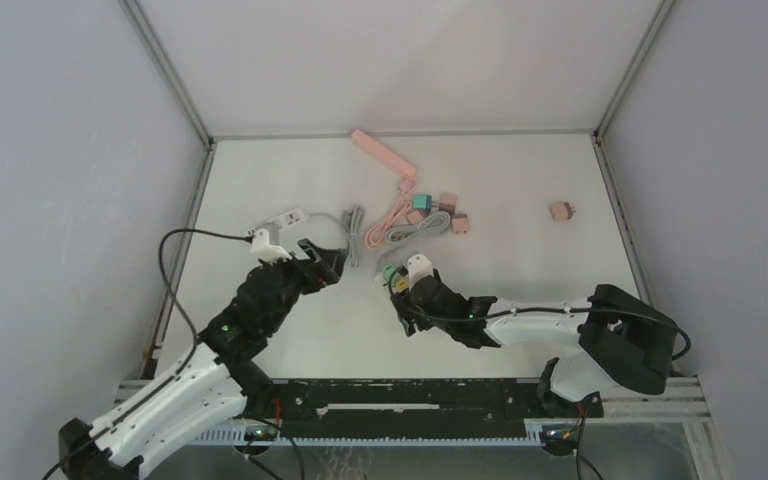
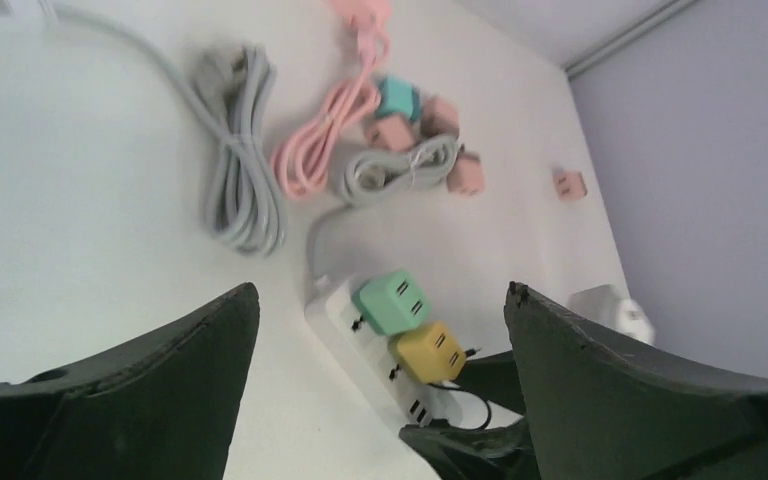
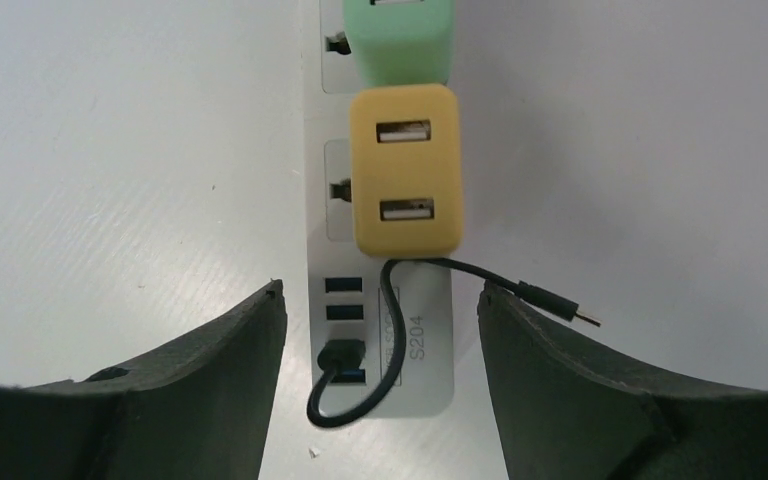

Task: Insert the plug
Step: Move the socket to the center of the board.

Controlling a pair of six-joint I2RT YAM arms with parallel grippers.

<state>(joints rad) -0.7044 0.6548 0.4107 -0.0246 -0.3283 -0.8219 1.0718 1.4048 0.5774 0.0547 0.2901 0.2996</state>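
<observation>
- The white plastic power strip [image 3: 430, 340] is lying flat on the matte white tabletop [image 3: 110, 150]. It is a long, slim bar with a small printed label near its end.
- The yellow plug [image 3: 407, 170] — a smooth cube with rounded corners and two USB slots on its face — is sitting pushed into the strip. It is just beside a mint-green cube [image 3: 400, 40] of the same shape.
- A thin black cable [image 3: 545, 298] is curling over the strip's end. One end is sitting in a USB port, and the other, with a slim metal tip, is lying free on the tabletop.
- The right pincer [image 3: 380, 292] is hovering over that end of the strip. Its dark, curved fingers are spreading wide to either side and gripping nothing.
- The left pincer [image 2: 380, 297] is also standing wide open and holding nothing — its broad black fingers are framing the strip from nearby.
- Farther back, a grey cord bundle [image 2: 240, 170], a glossy pink cord [image 2: 320, 140] and a pale coiled cord [image 2: 400, 170] are lying close together.
- A teal cube [image 2: 397, 97] and some pink cubes [image 2: 465, 175] are lying among the cords.
- One lone pink cube [image 2: 568, 183] is lying well apart, toward the right wall.
</observation>
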